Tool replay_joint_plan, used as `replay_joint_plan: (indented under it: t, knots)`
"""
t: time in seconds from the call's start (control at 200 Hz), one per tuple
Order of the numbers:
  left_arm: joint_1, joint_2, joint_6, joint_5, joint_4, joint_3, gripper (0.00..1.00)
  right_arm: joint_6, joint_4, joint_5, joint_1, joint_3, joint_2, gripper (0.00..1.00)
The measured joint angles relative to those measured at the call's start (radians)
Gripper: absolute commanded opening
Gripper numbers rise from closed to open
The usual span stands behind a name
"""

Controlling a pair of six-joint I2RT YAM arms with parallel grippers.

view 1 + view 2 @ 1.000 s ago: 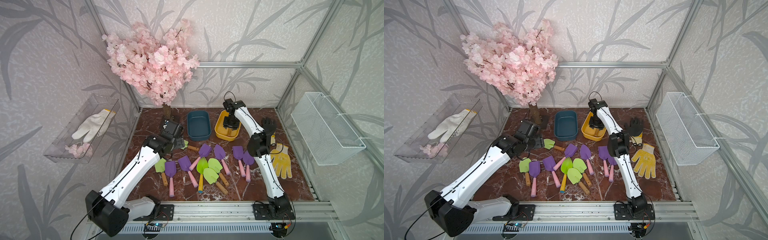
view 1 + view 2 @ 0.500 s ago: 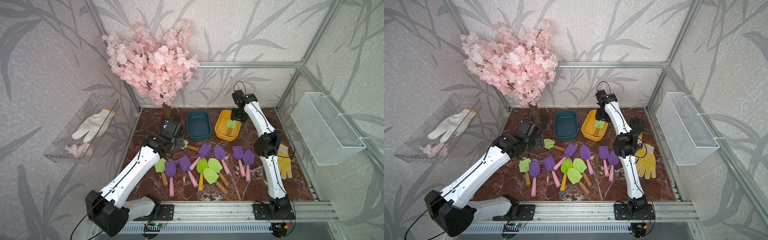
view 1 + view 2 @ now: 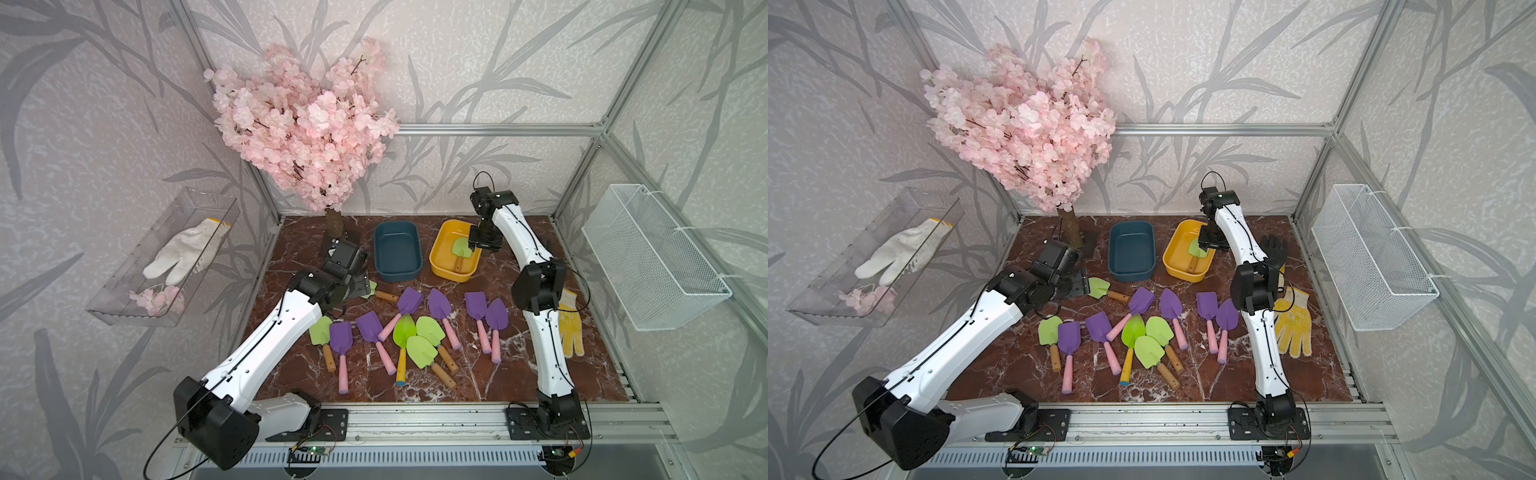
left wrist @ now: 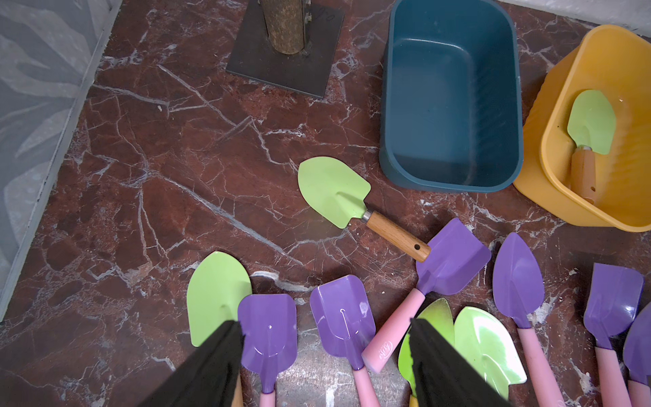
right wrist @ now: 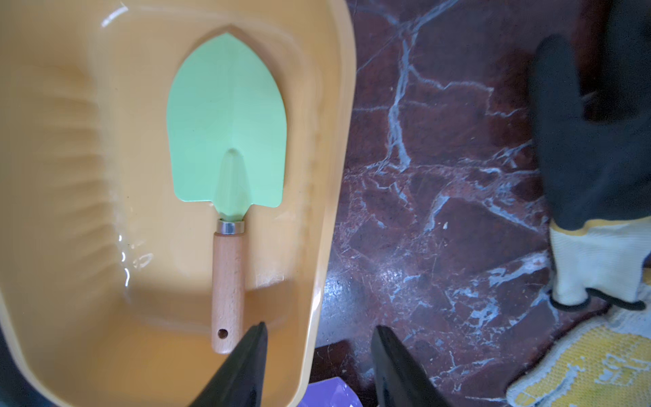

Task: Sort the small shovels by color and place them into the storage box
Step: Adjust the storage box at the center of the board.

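Observation:
A lime-green shovel with a wooden handle lies flat in the yellow storage box. My right gripper hovers open over that box's right rim, holding nothing. The blue storage box is empty. Several purple shovels with pink handles and green ones lie scattered on the marble. My left gripper hangs open above them, next to a lone green shovel.
A yellow glove and a black glove lie right of the right arm. The pink blossom tree stands on a base plate at the back left. A wire basket and a clear tray hang on the side walls.
My right gripper has risen out of the yellow box and shifted right, leaving the green shovel lying inside. The left arm has stayed put.

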Motion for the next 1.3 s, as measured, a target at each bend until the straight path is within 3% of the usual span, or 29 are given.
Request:
replay_joint_plan:
  t: [0.145, 0.415, 0.845, 1.3]
  knots:
    - [0.000, 0.000, 0.000, 0.000, 0.000, 0.000, 0.78, -0.009, 0.003, -0.017, 0.000, -0.019, 0.029, 0.52]
    - [0.000, 0.000, -0.001, 0.001, 0.000, 0.000, 0.78, -0.039, 0.038, -0.039, 0.000, -0.103, 0.045, 0.36]
    - [0.000, -0.006, -0.002, 0.003, 0.000, 0.000, 0.78, -0.097, 0.065, -0.035, 0.000, -0.079, 0.052, 0.10]
    - [0.000, -0.011, -0.004, 0.004, 0.000, 0.000, 0.78, -0.159, 0.066, -0.042, 0.004, -0.054, 0.056, 0.07]
